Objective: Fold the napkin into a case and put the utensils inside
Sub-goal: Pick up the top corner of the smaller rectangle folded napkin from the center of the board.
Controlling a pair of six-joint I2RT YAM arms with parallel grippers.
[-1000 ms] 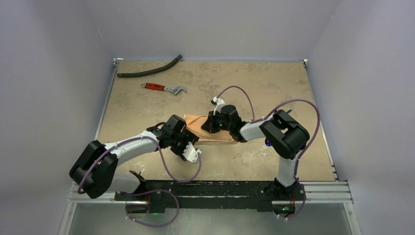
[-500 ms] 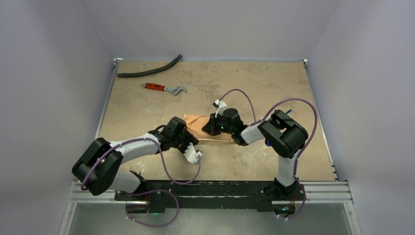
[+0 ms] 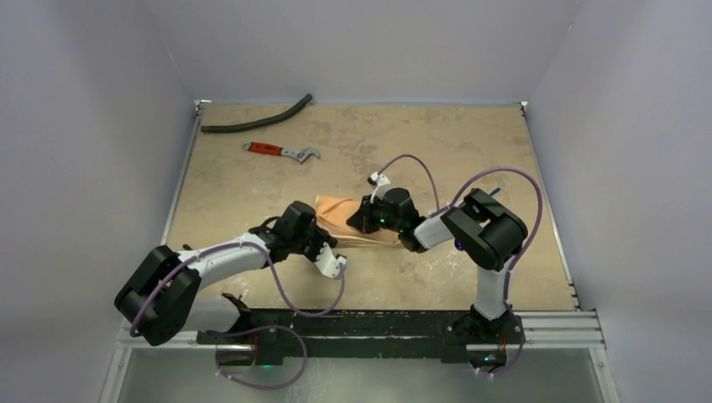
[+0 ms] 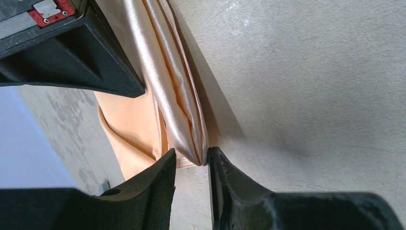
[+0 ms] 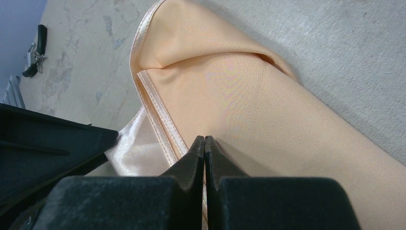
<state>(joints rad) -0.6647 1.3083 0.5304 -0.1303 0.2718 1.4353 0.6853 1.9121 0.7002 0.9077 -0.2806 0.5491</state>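
Observation:
The peach-orange napkin lies folded into a narrow band mid-table. My left gripper is at its near-left end. In the left wrist view the left gripper has its tips still apart around the corner of the napkin's shiny rolled fold. My right gripper is shut and rests on top of the cloth. Seen from the right wrist, the right gripper touches the napkin beside a hemmed edge, with nothing between its fingers. A blue fork tip and a purple spoon peek out by the right arm, which hides most of them.
A red-handled wrench and a curved black hose lie at the far left of the table. Walls close in on three sides. Both arms crowd the napkin, and the left gripper's body shows close to the right one.
The left gripper's jaws have narrowed around the napkin's folded corner and the left arm has settled lower. The right gripper has stayed shut on the cloth.

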